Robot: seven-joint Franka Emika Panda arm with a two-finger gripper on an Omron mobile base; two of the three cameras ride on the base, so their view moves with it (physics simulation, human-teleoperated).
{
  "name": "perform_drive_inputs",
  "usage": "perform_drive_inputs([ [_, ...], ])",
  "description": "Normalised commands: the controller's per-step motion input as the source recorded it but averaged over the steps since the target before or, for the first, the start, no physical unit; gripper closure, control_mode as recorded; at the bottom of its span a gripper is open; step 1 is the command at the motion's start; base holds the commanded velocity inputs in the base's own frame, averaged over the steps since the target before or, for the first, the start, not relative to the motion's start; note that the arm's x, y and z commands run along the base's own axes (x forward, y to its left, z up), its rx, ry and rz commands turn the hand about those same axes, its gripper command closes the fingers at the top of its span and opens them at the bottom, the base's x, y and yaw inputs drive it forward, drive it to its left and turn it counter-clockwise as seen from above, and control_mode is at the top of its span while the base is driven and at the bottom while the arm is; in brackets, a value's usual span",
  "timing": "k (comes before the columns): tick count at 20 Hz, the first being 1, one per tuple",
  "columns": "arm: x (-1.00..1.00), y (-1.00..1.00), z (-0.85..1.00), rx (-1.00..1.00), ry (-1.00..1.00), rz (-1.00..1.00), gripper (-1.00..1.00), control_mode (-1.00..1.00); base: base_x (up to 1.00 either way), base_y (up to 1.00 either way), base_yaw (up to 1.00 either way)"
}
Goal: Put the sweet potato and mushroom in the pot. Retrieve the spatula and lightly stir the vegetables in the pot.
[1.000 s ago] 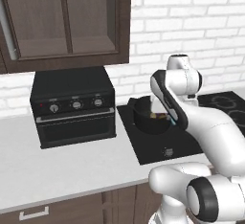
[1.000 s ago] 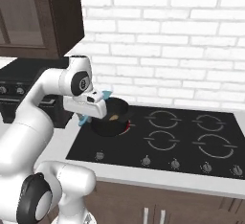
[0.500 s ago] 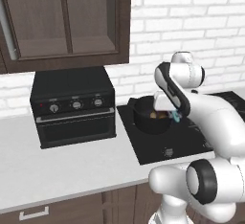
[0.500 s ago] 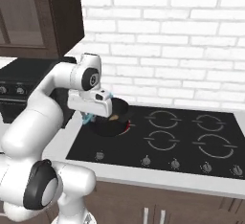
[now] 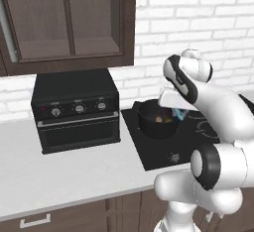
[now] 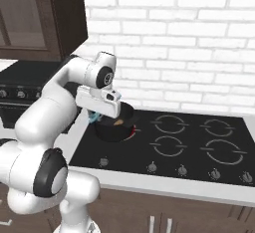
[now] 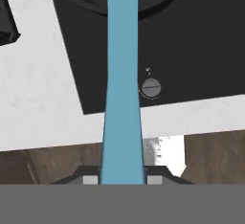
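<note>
The black pot [image 5: 157,126] stands on the burner at the left end of the cooktop, also seen in the right base view [image 6: 113,130]. An orange-tan lump, the sweet potato [image 5: 159,120] [image 6: 118,123], lies inside it. I cannot make out the mushroom. My gripper [image 5: 174,110] [image 6: 95,112] [image 7: 122,177] hangs over the pot's rim, shut on the teal spatula [image 7: 122,74]. The spatula's teal end [image 5: 178,113] [image 6: 92,117] pokes out below the hand beside the pot. In the hand view the spatula runs straight up toward the pot's rim [image 7: 162,0].
A black toaster oven [image 5: 77,108] sits on the white counter [image 5: 74,171] left of the cooktop [image 6: 189,145]. Knobs [image 7: 150,88] line the cooktop's front edge. Dark wall cabinets [image 5: 69,20] hang above, with a white brick wall behind.
The wrist has turned over the pot and the arm's elbow has swung round. The spatula has shifted only slightly with the hand.
</note>
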Motion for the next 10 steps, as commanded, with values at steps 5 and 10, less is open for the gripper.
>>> perform_drive_inputs([
  [5, 0.22, 0.05, 0.08, 0.35, -0.08, -0.02, 1.0, -1.0, 0.0, 0.0, 0.0],
  [10, 0.06, 0.0, 0.27, 0.55, -0.02, -0.19, 1.0, -1.0, 0.0, 0.0, 0.0],
])
